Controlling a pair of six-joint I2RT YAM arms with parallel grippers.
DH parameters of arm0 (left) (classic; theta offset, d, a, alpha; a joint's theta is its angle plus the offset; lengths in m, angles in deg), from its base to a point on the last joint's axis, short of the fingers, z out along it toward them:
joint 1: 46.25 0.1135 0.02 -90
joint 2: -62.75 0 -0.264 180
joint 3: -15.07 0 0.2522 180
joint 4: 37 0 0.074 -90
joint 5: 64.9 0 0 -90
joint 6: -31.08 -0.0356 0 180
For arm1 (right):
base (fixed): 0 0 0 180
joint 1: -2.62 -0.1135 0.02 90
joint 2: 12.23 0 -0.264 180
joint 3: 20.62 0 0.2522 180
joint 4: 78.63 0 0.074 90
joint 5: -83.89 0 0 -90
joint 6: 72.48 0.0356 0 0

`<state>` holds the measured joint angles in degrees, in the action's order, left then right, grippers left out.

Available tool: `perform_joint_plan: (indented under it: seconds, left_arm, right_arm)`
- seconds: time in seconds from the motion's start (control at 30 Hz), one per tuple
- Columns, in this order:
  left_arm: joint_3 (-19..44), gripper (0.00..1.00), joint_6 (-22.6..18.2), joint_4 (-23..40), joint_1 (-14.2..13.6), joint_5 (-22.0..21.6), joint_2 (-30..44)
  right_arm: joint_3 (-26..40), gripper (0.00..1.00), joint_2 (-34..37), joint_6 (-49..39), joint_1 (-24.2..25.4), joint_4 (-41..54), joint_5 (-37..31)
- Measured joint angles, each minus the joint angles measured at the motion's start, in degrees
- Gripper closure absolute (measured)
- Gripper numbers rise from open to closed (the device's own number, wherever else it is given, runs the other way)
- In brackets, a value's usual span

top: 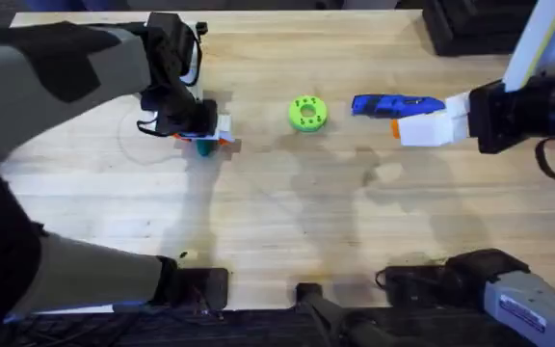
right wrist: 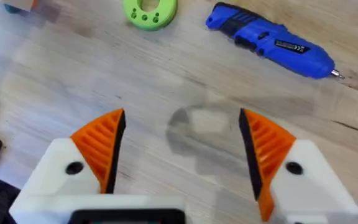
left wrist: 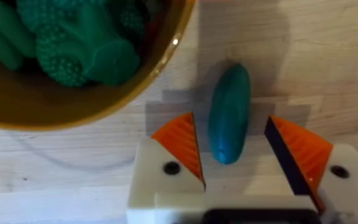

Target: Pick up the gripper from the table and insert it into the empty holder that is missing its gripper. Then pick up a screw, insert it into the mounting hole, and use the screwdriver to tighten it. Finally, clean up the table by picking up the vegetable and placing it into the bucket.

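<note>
Between the orange pads of our left gripper (left wrist: 234, 155) lies the vegetable (left wrist: 229, 114), a smooth dark green oblong resting on the wooden table (left wrist: 328, 68). The jaws stand wide, one pad on each side of it with a gap on both sides, so we are around it and not yet clamped. Just beside the vegetable sits the bucket (left wrist: 160, 56), its tan rim curving close by, with knobbly green toy pieces (left wrist: 73, 43) inside. From overhead we see this gripper (top: 203, 143) far out on the left half of the table, its dark arm bent down over the spot.

Our right gripper (right wrist: 180, 152) hangs above bare wood with its orange ribbed fingers (right wrist: 101, 146) spread wide and nothing between them. Beyond it lies the screwdriver (right wrist: 271, 40), a chunky blue tool on its side with its thin metal tip pointing away from the lime-green disc (right wrist: 150, 11), which rests a little apart from the tool's blunt end. Overhead, the white front of the right gripper (top: 432, 128) sits just beside the screwdriver (top: 393, 104), partly over its tip end, and the green disc (top: 307, 113) lies between the two arms, near the middle of the table (top: 287, 222).
</note>
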<state>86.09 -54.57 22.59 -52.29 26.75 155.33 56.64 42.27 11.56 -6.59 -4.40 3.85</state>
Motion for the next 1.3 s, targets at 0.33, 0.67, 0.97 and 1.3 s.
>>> perform_joint_plan:
  seconds: [0.33,0.67,0.97,1.3]
  left_arm:
    - [0.0,0.512,0.0,-0.5,0.0,0.0,1.5]
    - [0.0,0.971,-0.3,-0.8,0.0,-0.3,1.4]
    - [0.3,0.971,-0.3,0.2,0.0,0.3,-1.0]
    - [8.4,0.971,-0.3,3.2,0.0,0.1,-16.7]
  right_arm:
    - [0.0,0.011,0.0,0.0,0.0,0.0,0.0]
    - [0.0,0.012,0.0,0.0,0.0,0.0,0.0]
    - [0.0,0.012,0.0,0.0,0.0,0.0,0.0]
    - [0.0,0.012,0.0,0.0,0.0,0.0,0.0]
